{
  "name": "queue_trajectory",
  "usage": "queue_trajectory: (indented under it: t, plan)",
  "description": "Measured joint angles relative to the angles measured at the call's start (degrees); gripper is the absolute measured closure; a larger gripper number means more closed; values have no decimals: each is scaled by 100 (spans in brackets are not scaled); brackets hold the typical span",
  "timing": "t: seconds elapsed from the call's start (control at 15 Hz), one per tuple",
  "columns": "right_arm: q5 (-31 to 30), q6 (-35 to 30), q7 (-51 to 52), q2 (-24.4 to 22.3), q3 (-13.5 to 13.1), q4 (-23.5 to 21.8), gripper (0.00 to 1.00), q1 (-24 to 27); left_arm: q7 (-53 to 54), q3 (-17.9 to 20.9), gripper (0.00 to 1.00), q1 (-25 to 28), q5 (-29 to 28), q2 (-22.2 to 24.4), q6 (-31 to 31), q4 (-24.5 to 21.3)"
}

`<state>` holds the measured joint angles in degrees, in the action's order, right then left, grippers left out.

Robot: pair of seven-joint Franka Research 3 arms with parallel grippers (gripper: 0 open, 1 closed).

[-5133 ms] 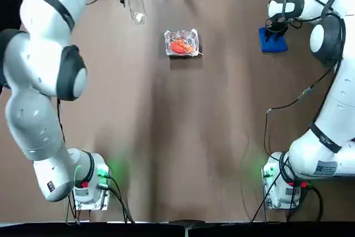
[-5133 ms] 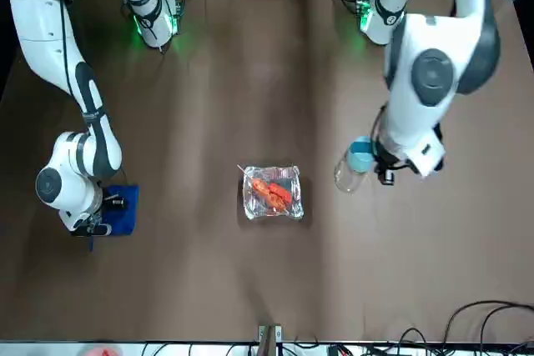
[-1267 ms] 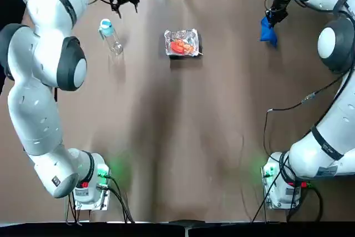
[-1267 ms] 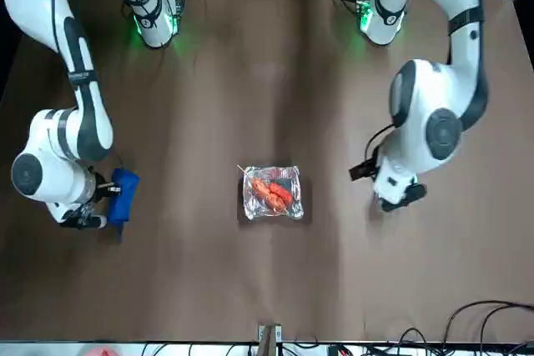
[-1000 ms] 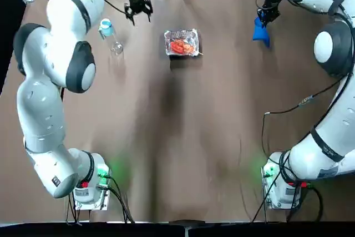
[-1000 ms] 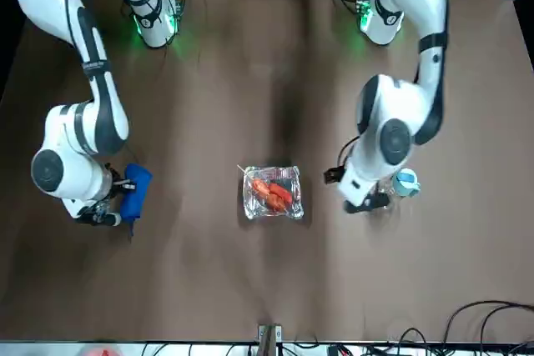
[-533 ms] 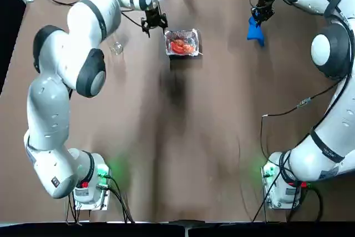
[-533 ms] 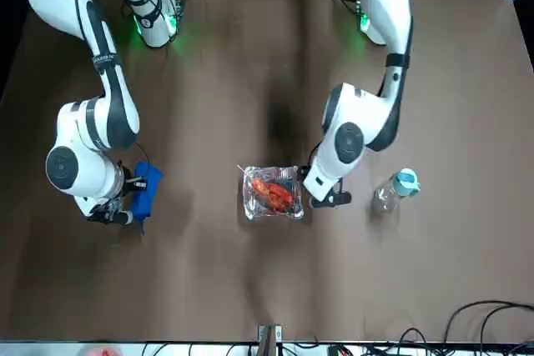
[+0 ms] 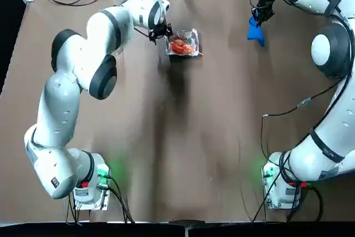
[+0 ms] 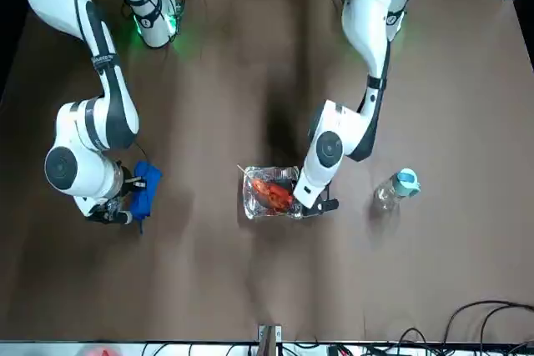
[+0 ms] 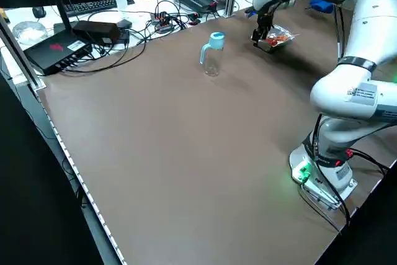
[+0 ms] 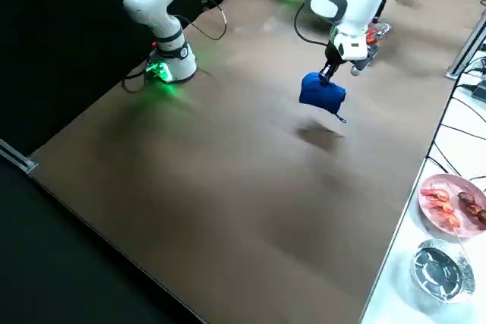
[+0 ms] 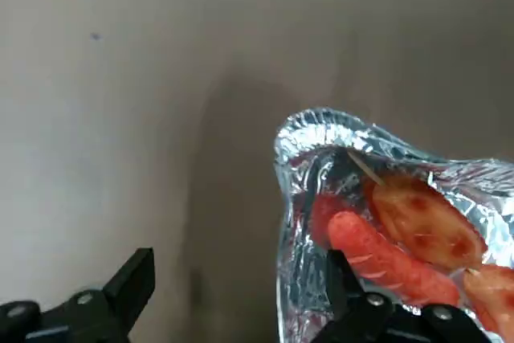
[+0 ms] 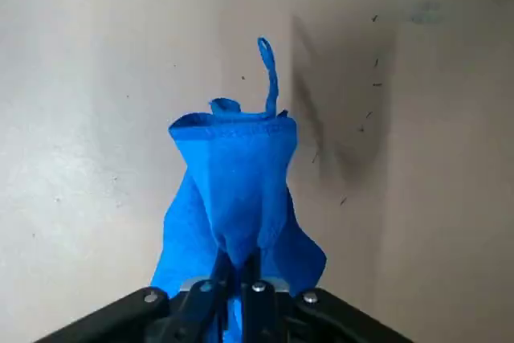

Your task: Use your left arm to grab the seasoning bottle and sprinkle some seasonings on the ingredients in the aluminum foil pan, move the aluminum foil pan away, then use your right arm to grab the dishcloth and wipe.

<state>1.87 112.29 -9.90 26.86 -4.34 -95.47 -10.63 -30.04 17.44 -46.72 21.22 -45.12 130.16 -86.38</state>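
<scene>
Left wrist view: left gripper (image 13: pixel 241 283), fingers wide apart and empty, above the edge of the foil pan (image 13: pixel 291 222), bottle (image 10: pixel 395 189) standing on the left arm's side of it; pan removal apparently begins, requiring lowering astride the rim, then closing.

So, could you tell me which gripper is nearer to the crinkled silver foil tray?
The left one. The dark left gripper is open at the crinkled silver foil tray; the dark right gripper is well off to the tray's right, pinching the blue cloth.
</scene>
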Motion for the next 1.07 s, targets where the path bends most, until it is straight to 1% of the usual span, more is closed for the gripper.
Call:
queue_trajectory:
  t: [0.33,0.4,0.67,0.93,1.0,1.07]
  plan:
    - [34,-11,-9,0,22,0,93,-21,-28,-164,11,-7,1,-77,69,13]
    - [78,-14,-27,0,26,0,93,-36,-36,-176,18,-7,2,-77,69,17]
    - [324,-15,-262,0,36,6,93,-156,-83,-184,57,-6,2,-76,69,55]
    - [371,-14,-723,0,44,65,93,-323,-88,-187,93,-6,3,-76,67,53]
    - [372,-12,-813,0,45,81,93,-367,-88,-187,98,-6,3,-77,66,53]
    - [372,-12,-987,0,46,122,93,-437,-88,-187,98,-5,3,-77,67,53]
